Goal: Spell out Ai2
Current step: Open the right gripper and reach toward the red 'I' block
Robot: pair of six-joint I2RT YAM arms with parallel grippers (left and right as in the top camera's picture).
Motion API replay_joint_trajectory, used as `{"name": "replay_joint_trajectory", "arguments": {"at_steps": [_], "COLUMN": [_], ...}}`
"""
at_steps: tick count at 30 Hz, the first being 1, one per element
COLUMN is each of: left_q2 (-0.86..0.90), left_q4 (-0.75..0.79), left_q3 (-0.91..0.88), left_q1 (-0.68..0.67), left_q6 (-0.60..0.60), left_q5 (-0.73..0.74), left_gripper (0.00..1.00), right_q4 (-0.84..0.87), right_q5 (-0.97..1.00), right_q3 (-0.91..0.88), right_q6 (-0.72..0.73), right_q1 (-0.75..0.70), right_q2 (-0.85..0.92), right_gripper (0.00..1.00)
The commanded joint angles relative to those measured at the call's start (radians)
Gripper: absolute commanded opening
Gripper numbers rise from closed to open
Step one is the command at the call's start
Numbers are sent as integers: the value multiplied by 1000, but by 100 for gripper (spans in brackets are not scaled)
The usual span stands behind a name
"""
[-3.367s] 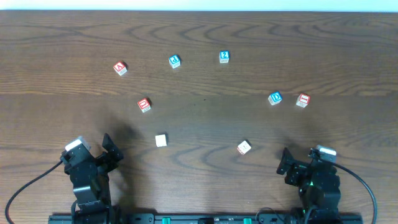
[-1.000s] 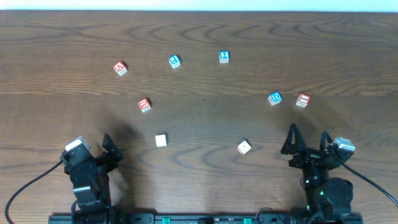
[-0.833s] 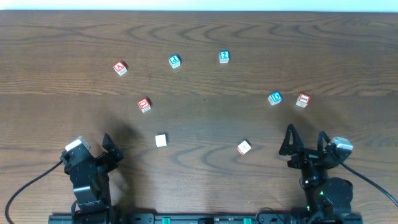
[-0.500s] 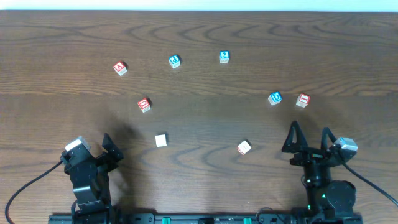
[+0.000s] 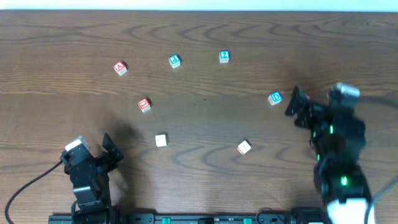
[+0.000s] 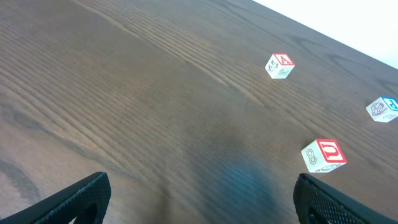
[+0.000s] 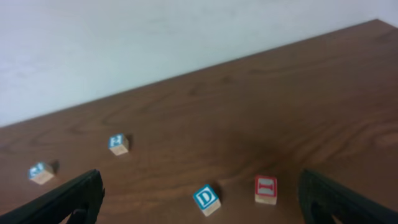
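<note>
Right hand (image 5: 300,107) hangs over the counter (image 5: 205,124), fingers spread wide, holding nothing. Left hand (image 5: 111,149) sits at the near edge, just as open and empty. Red I block (image 7: 265,189) lies beside blue D block (image 7: 206,199). Red A block (image 5: 120,68) and blue 2 block (image 5: 224,56) sit farther back, well apart.

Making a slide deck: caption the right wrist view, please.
Open jaws frame a blue wooden D cube beside a red wooden I cube on the brown wooden table.
</note>
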Motion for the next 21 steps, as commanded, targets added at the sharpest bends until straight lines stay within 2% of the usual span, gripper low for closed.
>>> {"name": "replay_joint_trajectory", "arguments": {"at_steps": [1, 6, 10, 12, 21], "left_q2": [-5, -5, -5, -5, -5], "left_q4": [-6, -6, -6, -6, -6], "left_q3": [-22, -22, -22, -22, -22], "left_q1": [3, 3, 3, 3, 3], "left_q6": [18, 18, 18, 18, 18], "left_q5": [0, 0, 0, 0, 0], "left_gripper": [95, 95, 95, 95, 95], "right_q4": [-53, -246, -442, -481, -459], "right_q5": [11, 12, 11, -23, -91], "right_q3": [145, 412, 601, 640, 644], "right_q6": [-33, 67, 272, 337, 336], "right_q1": [-14, -40, -79, -94, -92], "right_q2": [149, 403, 571, 618, 641], "right_gripper": [99, 99, 99, 99, 99]}}
